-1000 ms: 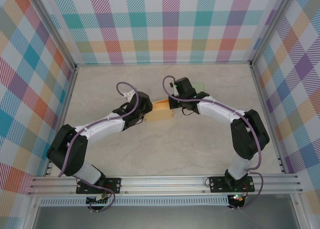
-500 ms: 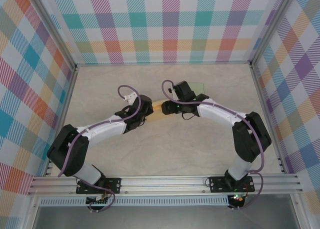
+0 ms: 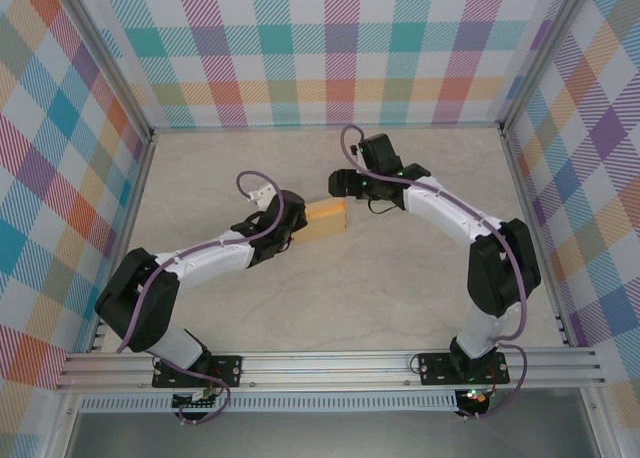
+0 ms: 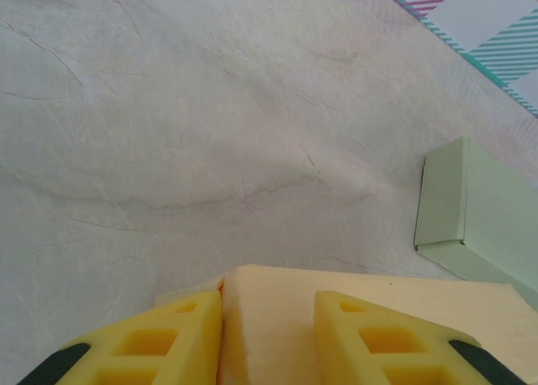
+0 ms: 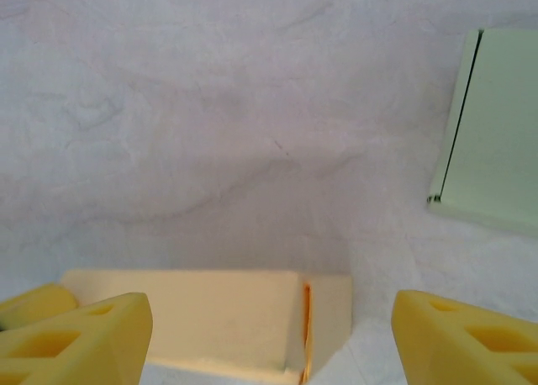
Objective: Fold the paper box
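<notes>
1. The paper box [image 3: 327,219] sits mid-table [image 3: 400,278], between the two arms and a touch toward the left arm's side. Seen from above, its long side runs roughly across the table, from one gripper toward the other.

2. The left gripper [image 3: 293,225] is right on it. In the left wrist view its yellow fingers [image 4: 181,343] stand narrow, with an upright edge of the box's near end [image 4: 252,318] between them. That looks like a pinch on the box's left end.

3. The right gripper [image 3: 342,183] is off the box, just beyond its far right corner, toward the back wall. Its jaws stand wide and hold nothing.

4. Here's the relation that counts: in the right wrist view the box [image 5: 210,318] lies crosswise, low in the frame, long side spanning the gap between the spread fingers [image 5: 76,334]. It sits nearer the finger on the left of that view, and its end wall with the seam falls nearer the finger on the right.

5. Judgement: the left arm anchors and the right arm is the free one. To work a flap or wall on the right end, the right arm would need to come toward the box and a little toward that end.

6. A pale green box-like object sits near the box, clear of both grippers.
</notes>
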